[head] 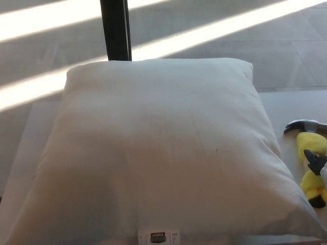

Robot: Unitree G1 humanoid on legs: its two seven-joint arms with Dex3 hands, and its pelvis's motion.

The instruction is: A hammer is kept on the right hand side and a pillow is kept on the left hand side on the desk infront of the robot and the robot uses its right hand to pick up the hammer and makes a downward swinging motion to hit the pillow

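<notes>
Single head view, looking steeply down, close over desk [294, 109]; pillow [153, 148] fills frame, hammer [309, 153] cut off at 3 o'clock.

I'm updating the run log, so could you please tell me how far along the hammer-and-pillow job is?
Done: nothing yet; the pillow lies flat and smooth on the desk, with no sign of a strike. In hand: the right hand is at the picture's right edge, a dark fingertip over the yellow-wrapped handle of the hammer, which lies on the desk. Left: grasping, lifting and swinging down onto the pillow.
</notes>
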